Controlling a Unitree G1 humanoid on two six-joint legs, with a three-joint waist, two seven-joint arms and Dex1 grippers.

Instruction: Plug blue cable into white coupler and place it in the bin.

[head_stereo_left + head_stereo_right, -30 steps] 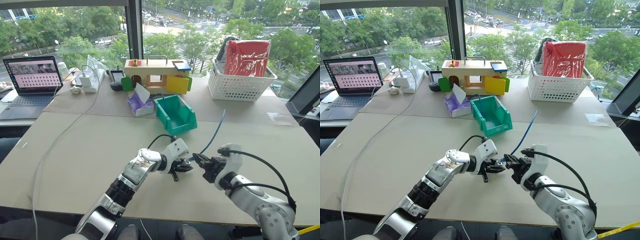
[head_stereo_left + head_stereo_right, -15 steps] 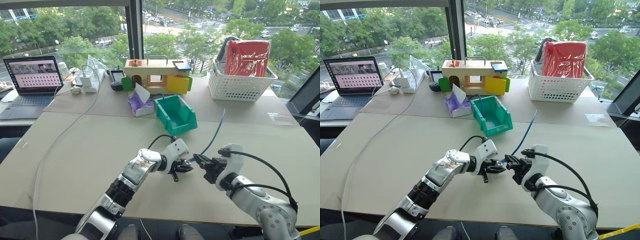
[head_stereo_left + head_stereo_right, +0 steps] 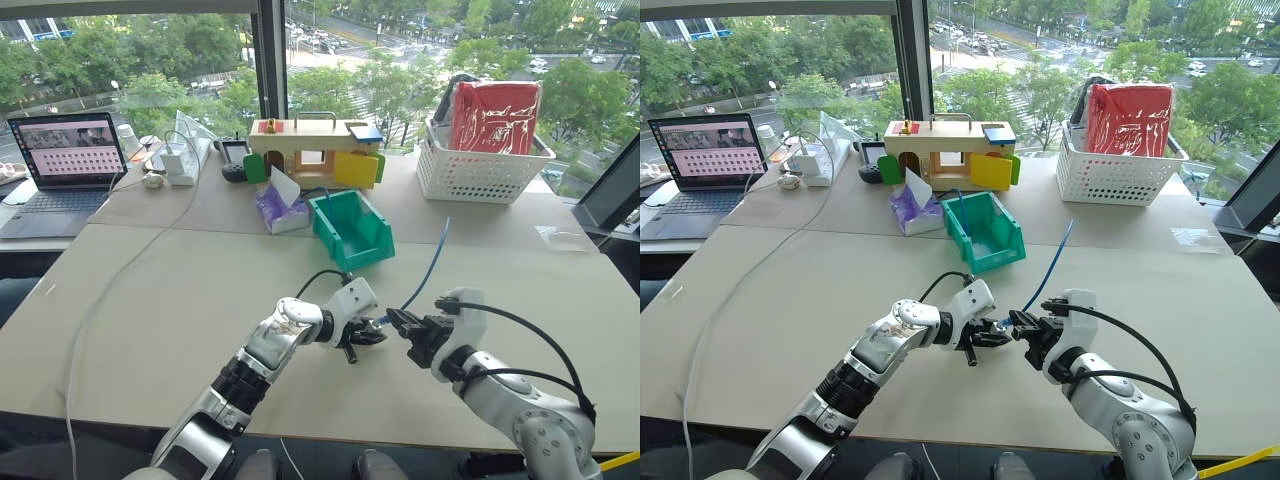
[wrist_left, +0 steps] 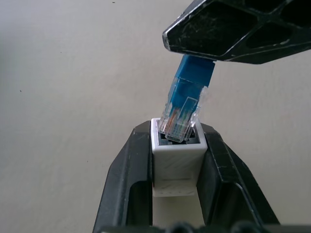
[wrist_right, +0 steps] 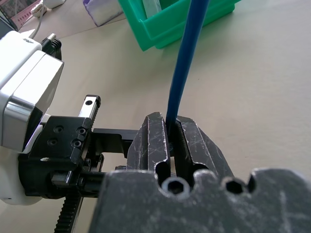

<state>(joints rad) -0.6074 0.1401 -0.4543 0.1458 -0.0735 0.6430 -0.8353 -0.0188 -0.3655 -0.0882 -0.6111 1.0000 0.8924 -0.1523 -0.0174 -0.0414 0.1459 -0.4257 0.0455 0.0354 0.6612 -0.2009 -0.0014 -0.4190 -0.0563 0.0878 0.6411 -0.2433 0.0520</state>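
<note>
**Plug at the mouth of the coupler, above the table**

A pale table (image 3: 150,300) by a window carries the work, with trees and a street outside. Over its near middle, the white coupler (image 4: 177,155) sits clamped between the two black fingers of the left gripper (image 3: 368,336), socket facing up toward the plug. The clear plug of the blue cable (image 4: 187,104) rests tilted at the socket's rim, only its tip inside, not yet seated by the look of it. The right gripper (image 5: 169,141) is closed tight on the cable just behind the plug; the cord runs from there toward one o'clock and ends free in the air.

The coupler looks light, hard and smooth, so it could slip if pushed off-axis; holding its flat sides is sound. The cable is light and bendy; gripping close behind the stiff plug is the right spot, since the clear latch looks fragile.

One cable, one coupler, one bin (image 3: 352,230), which stands at twelve o'clock from the grippers, well apart. Farther out: one white basket (image 3: 480,170), one wooden box (image 3: 305,148), one laptop (image 3: 62,160).
</note>
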